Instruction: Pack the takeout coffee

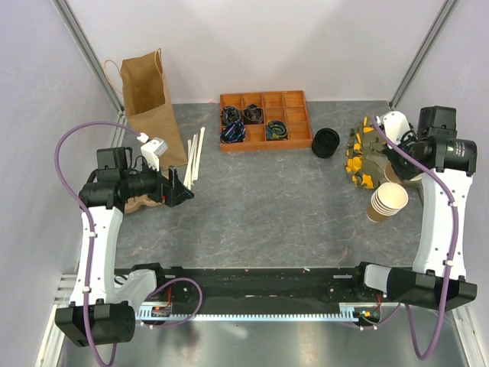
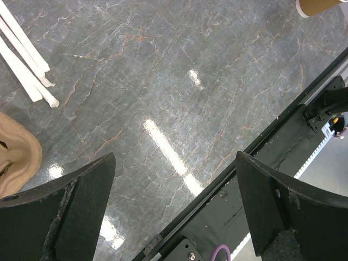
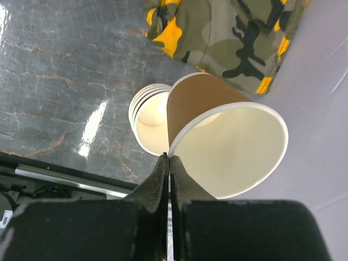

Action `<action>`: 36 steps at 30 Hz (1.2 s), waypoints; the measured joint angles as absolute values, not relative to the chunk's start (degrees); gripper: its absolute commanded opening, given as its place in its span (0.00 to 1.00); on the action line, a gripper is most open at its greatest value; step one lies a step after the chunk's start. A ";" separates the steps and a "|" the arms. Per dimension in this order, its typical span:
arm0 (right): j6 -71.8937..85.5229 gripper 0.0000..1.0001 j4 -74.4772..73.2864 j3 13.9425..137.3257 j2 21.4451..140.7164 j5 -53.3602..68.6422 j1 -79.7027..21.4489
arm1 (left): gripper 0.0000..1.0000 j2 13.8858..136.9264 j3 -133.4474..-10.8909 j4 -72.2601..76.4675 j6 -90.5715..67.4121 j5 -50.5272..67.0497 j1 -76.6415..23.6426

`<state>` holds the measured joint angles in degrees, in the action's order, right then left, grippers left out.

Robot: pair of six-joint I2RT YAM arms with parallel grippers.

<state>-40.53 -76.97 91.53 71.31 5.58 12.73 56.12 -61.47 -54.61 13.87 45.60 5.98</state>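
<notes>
My right gripper (image 3: 169, 158) is shut on the rim of a single tan paper cup (image 3: 202, 103), the takeout coffee cup. The cup is white inside, open-topped and tilted, held just above a stack of nested tan cups (image 3: 148, 120). In the top view this gripper (image 1: 393, 167) hovers at the right side over that stack (image 1: 387, 202). A stack of black lids (image 1: 325, 142) lies on the table left of it. My left gripper (image 2: 174, 163) is open over bare table, with nothing between its fingers. It sits at the far left (image 1: 182, 191).
A brown paper bag (image 1: 147, 95) stands at the back left, with white wrapped straws (image 1: 195, 157) beside it. An orange compartment tray (image 1: 294, 100) sits at the back centre. A camouflage cloth (image 1: 365, 157) lies by the right arm. The black base rail (image 1: 252, 287) runs along the near edge.
</notes>
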 measured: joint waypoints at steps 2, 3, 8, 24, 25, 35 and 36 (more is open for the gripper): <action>-40.49 0.00 -77.03 92.84 71.31 5.76 12.45 | 0.98 56.12 -61.47 -54.61 13.87 45.60 5.98; -40.45 0.00 -77.01 93.27 71.31 5.76 12.25 | 0.98 56.12 -61.47 -54.61 13.87 45.58 5.98; -39.77 0.00 -77.56 94.85 71.33 6.76 10.57 | 0.99 56.10 -61.47 -54.61 13.87 45.69 5.98; -29.04 0.00 -77.14 102.61 82.32 11.40 -15.75 | 1.00 56.01 -61.43 -53.25 12.67 46.57 5.98; -28.67 0.00 -76.90 102.48 82.70 11.05 -17.43 | 1.00 56.01 -61.45 -52.80 11.75 46.17 5.98; -27.99 0.00 -72.95 100.73 88.62 6.33 -34.02 | 1.00 49.34 -59.92 -43.59 3.70 42.24 5.98; -28.01 0.00 -72.27 100.53 89.80 5.98 -35.81 | 1.00 48.84 -59.94 -43.31 3.66 42.15 5.98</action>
<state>-28.01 -72.27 100.53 89.80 5.98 -35.81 48.84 -59.94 -43.31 3.66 42.15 5.98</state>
